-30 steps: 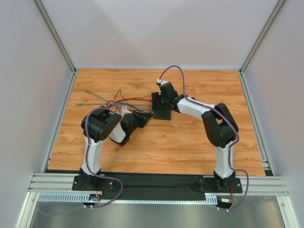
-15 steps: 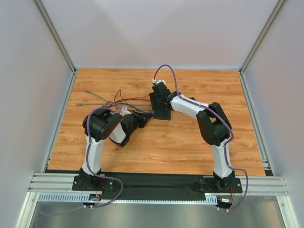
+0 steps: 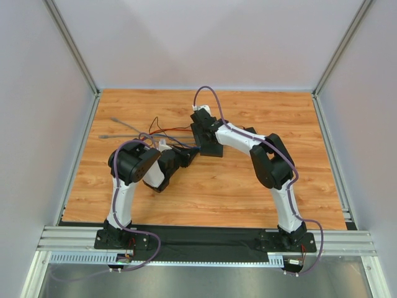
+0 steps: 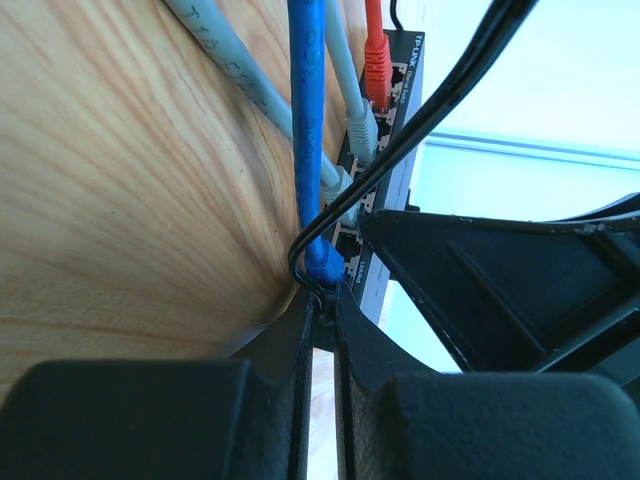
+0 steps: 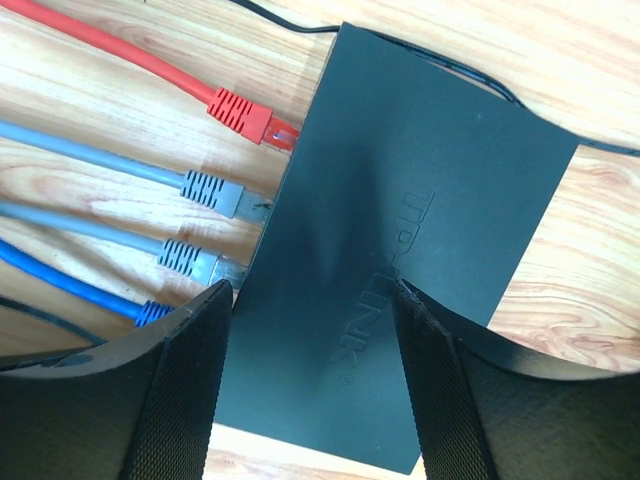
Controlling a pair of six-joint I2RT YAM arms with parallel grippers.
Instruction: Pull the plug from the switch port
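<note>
Swinging left, parked the right gripper (image 5: 312, 298) spread-jawed atop the switch (image 5: 420, 170), middle of the table (image 3: 248, 186); kept the left gripper (image 4: 320, 305) clamped on the black plug (image 4: 320, 262), still seated. Looked braced for pulling.

The switch (image 5: 400, 230) lies flat on the table (image 5: 600, 60), with four cables (image 5: 205, 188) meeting its left edge.
</note>
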